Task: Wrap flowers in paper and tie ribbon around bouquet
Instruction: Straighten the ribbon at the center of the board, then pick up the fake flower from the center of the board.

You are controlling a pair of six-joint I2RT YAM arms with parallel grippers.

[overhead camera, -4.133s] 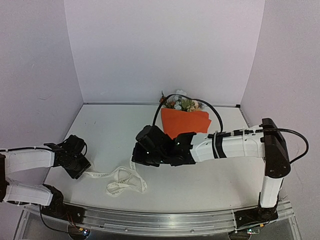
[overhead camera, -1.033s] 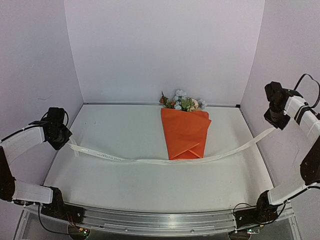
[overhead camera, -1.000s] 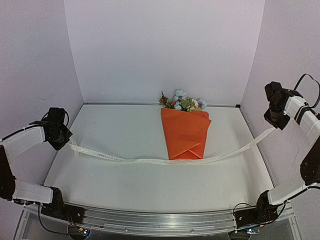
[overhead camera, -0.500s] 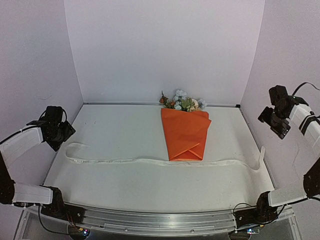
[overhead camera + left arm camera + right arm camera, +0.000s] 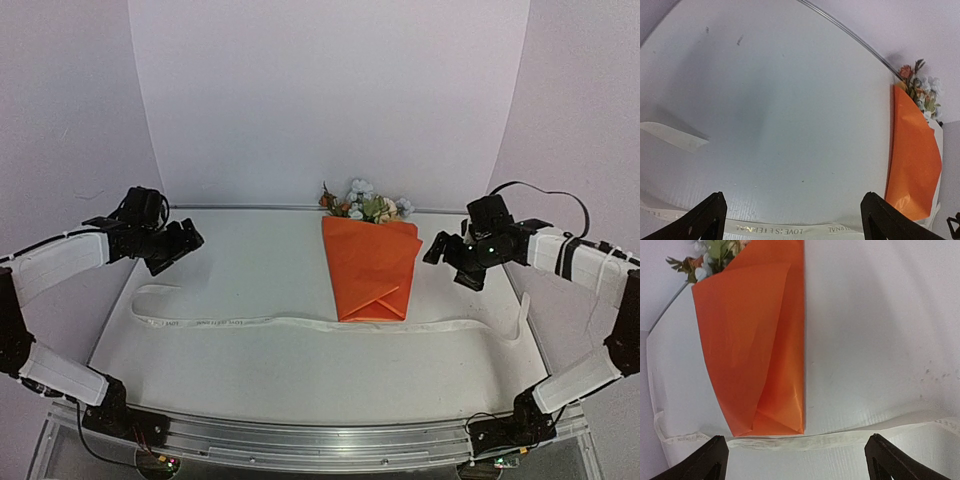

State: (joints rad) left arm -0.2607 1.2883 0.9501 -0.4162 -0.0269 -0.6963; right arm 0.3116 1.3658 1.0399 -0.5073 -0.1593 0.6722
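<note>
Tapering orange paper bouquet (image 5: 372, 268) lies flat; long cream lettered fabric ribbon (image 5: 250, 322) runs at its narrow end; left gripper (image 5: 791, 207) and right gripper (image 5: 795, 446) hover, both 2 spread wide, empty.

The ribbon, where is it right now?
In the top view, the ribbon lies across the table, left to right, passing the narrow near end of the bouquet.

A white table (image 5: 250, 370) is enclosed by pale lilac walls (image 5: 330, 100) on the left, far and right sides. An aluminium rail (image 5: 320, 438) runs along its near edge. Small dark specks (image 5: 740, 40) mark its far-left surface.
</note>
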